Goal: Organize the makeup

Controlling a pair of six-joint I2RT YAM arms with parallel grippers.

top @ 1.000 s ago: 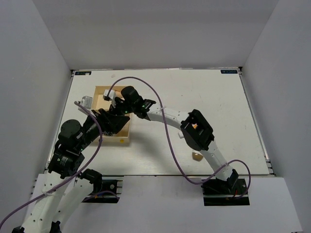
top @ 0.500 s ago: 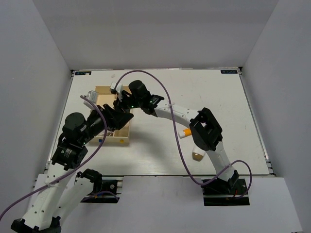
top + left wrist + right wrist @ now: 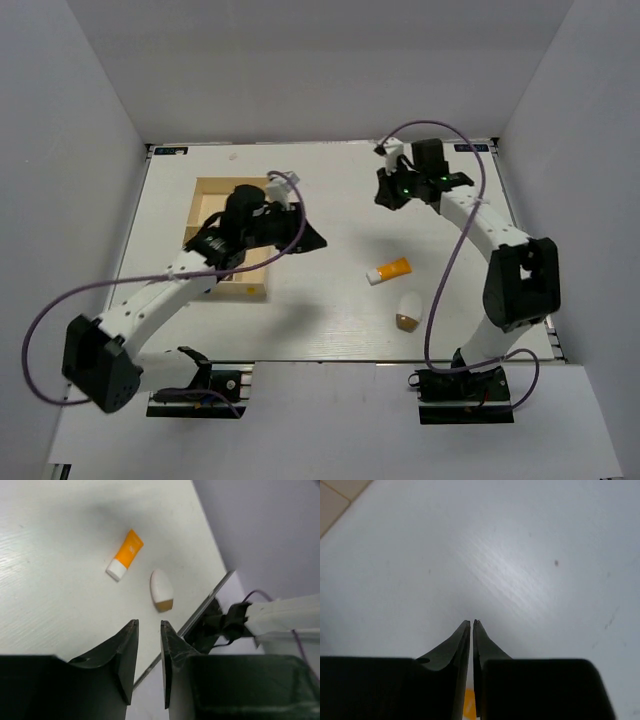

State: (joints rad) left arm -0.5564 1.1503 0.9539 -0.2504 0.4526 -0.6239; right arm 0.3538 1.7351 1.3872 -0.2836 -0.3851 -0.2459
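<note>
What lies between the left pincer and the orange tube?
Only bare table; the left wrist view shows nothing between the left pincer and the orange tube. The white-tan egg shape lies just beside that line.

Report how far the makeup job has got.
Done: cannot tell, since the left arm hides most of the box. In hand: nothing. The left hand is slightly open and empty, and the right hand is shut and empty. Left: the tube and egg lie loose on the table.
</note>
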